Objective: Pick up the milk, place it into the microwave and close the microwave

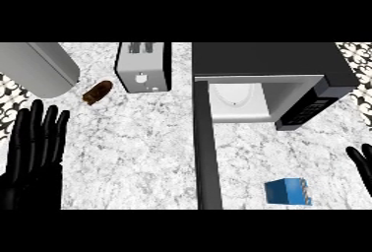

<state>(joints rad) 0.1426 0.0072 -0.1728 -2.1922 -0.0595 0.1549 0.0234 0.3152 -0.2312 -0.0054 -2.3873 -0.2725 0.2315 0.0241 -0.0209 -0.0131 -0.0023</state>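
Though cropped, right hand (361,162) beside milk (288,191)

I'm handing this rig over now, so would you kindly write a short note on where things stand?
Left robot hand: open, fingers up, resting at the view's left edge, holding nothing.
Right robot hand: only straight fingers show at the right edge; holding nothing.
Milk: blue carton on the counter, right of the open microwave door, in front of the microwave.
Done: door open.
Left: pick up milk, put it inside, close the door.
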